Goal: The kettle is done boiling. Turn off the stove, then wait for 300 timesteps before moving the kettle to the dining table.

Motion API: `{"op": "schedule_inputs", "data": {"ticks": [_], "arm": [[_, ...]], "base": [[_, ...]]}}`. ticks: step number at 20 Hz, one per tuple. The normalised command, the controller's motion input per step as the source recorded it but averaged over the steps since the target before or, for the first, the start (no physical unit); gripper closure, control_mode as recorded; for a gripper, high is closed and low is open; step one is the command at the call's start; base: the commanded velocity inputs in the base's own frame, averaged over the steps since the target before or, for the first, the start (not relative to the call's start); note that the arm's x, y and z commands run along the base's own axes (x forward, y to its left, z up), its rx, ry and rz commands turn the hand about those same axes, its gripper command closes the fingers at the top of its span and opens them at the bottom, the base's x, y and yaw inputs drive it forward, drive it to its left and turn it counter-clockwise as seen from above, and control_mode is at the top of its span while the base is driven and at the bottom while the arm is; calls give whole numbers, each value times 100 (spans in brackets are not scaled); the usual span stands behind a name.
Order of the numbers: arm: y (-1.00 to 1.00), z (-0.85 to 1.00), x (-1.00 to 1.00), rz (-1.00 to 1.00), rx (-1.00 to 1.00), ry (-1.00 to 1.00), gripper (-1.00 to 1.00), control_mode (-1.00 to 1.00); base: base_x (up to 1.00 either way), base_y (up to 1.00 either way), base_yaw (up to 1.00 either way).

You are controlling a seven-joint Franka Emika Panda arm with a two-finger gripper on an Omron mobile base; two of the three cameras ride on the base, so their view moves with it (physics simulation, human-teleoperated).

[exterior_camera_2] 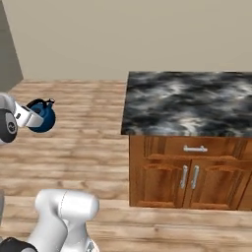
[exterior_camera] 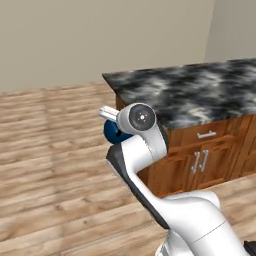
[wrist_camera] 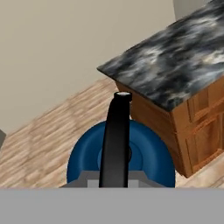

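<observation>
One blue kettle (wrist_camera: 120, 159) is held by its handle in the shut pincer (wrist_camera: 114, 175), above the floor; level carriage toward the kitchen island's (exterior_camera_2: 187, 106) near corner is advised.

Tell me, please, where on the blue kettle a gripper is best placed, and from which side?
On the kettle's thin black handle, from above: it arches over the round, wide body, probably too broad for the jaws. The gripper holds it there now.

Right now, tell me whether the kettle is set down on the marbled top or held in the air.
In the air. The kettle hangs over the wood floor beside the marbled top.
</observation>
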Motion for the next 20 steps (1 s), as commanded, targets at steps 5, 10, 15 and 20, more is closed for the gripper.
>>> {"op": "schedule_inputs", "data": {"ticks": [5,10,15,20], "arm": [[0,0,0,0,0,0,100,100],[0,0,0,0,0,0,100,100],[0,0,0,0,0,0,100,100],[0,0,0,0,0,0,100,100]], "base": [[100,1,-30],[97,11,-40],[73,32,-48],[41,43,-51]]}}
